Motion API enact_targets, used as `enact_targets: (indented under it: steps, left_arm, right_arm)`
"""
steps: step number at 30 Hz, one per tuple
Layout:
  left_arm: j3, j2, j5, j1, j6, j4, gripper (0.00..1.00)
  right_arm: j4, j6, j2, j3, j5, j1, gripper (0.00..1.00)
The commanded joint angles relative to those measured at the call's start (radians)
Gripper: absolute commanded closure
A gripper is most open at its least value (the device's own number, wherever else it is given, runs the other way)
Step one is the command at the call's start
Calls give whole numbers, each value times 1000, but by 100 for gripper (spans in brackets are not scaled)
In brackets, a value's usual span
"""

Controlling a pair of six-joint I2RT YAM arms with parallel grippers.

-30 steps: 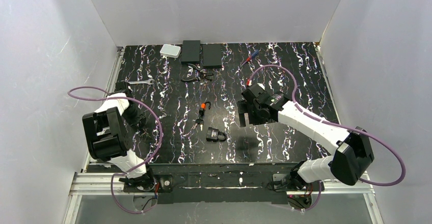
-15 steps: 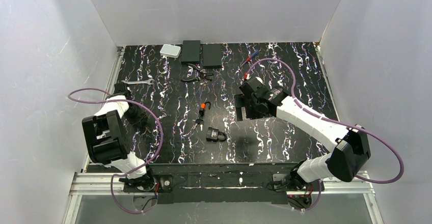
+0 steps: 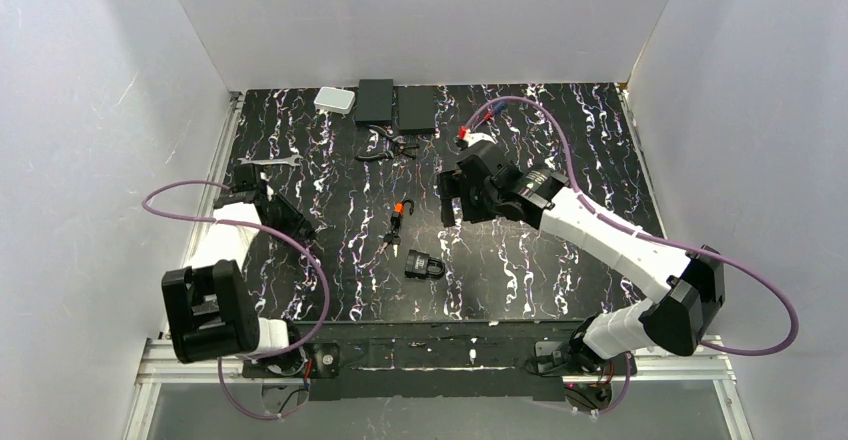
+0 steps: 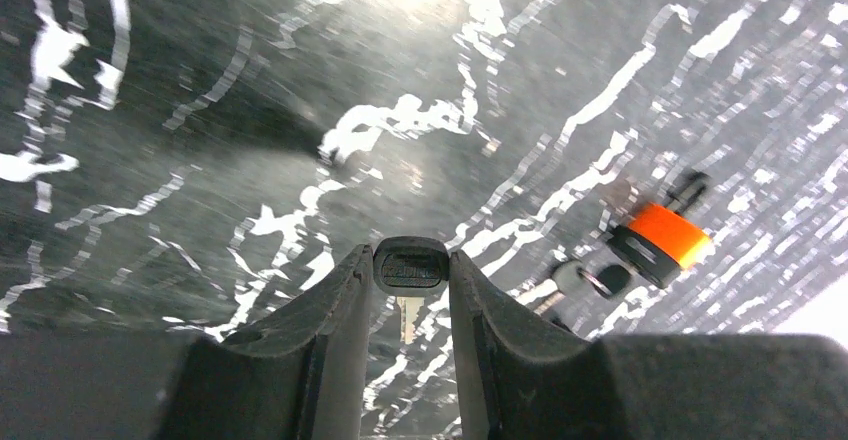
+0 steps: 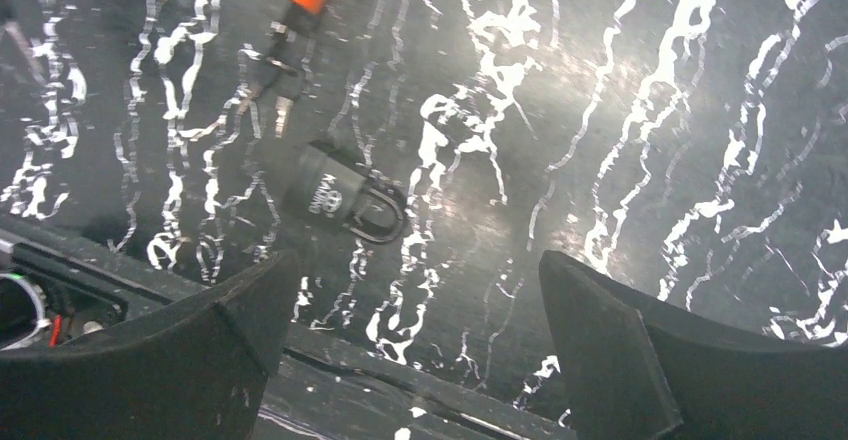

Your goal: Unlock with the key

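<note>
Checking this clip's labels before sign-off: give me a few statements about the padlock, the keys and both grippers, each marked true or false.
1. The padlock lies on the table, held by neither gripper. True.
2. The right gripper is shut on the padlock. False: its jaws stand wide open above the padlock.
3. The left gripper has a small black-headed key between its fingers. True.
4. The orange-tagged keys sit in the padlock's keyhole. False: they lie on the table, apart from the padlock.
</note>
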Motion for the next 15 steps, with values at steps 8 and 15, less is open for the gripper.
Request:
enact_targets:
  steps: [8, 15]
  left_arm:
    - [33, -155, 97, -277, -261, -78, 92]
    - [158, -151, 171, -389, -421, -108, 92]
  right_arm:
    - [226, -83, 115, 142, -159, 102, 2]
    - [487, -10, 100, 56, -233, 103, 2]
